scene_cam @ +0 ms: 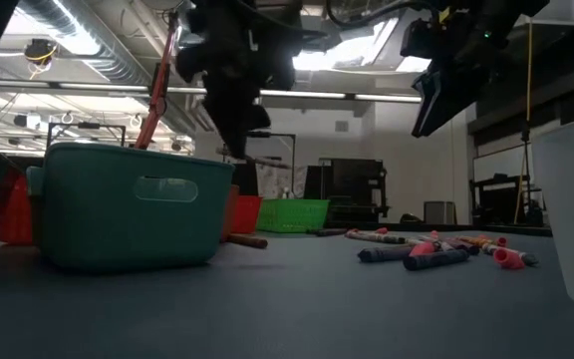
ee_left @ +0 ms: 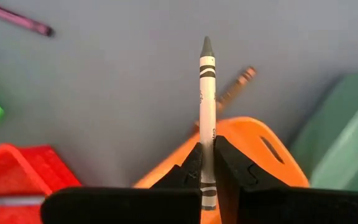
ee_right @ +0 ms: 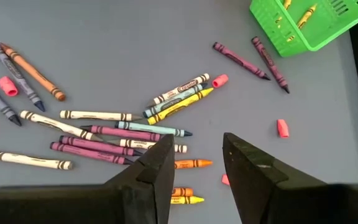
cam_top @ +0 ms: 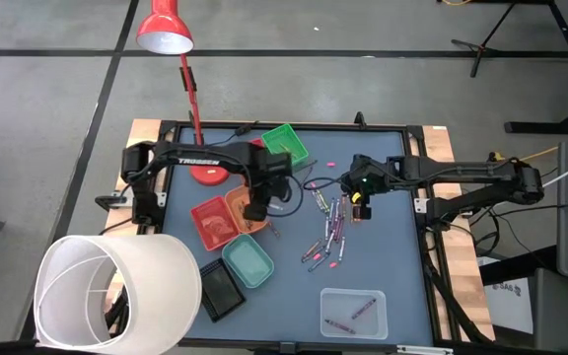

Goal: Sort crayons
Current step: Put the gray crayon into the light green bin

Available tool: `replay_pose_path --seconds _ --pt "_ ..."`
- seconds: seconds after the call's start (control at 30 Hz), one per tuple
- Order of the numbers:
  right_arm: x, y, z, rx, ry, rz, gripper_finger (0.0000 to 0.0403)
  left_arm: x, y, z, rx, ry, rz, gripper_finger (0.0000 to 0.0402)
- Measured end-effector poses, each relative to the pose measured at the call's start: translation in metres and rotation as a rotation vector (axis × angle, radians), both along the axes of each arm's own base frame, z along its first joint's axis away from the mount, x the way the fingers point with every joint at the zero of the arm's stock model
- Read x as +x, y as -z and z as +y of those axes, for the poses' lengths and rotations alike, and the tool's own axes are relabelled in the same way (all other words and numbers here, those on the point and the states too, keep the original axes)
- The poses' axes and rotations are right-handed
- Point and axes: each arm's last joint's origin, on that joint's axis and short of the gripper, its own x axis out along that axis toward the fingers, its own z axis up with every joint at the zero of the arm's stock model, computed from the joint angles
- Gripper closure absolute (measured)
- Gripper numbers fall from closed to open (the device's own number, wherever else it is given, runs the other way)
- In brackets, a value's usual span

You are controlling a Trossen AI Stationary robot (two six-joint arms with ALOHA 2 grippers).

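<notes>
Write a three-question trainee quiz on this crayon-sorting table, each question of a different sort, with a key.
1. True or false: the left end effector is shut on a grey crayon.
2. Multiple choice: the right end effector hangs over which of these? A) the green tray B) the loose crayons on the mat C) the clear tray
3. Fill the blank: in the left wrist view, the tray right under the held crayon is the ____ tray.

Key: 1 true; 2 B; 3 orange.
</notes>
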Motion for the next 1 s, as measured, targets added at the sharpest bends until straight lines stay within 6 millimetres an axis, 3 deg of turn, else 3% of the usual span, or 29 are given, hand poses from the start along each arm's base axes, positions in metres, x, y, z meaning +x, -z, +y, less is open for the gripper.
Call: replay_pose_path --seconds 0.3,1.0 --pt "0.0 0.0 0.0 0.0 0.0 0.0 0.0269 -0.003 -0.003 -0.04 -0.092 0.105 0.052 0.0396" --pt "0.0 0.0 0.0 0.0 0.0 0.0 0.0269 -0.01 -0.003 -0.129 -0.079 0.362 0.061 0.0395"
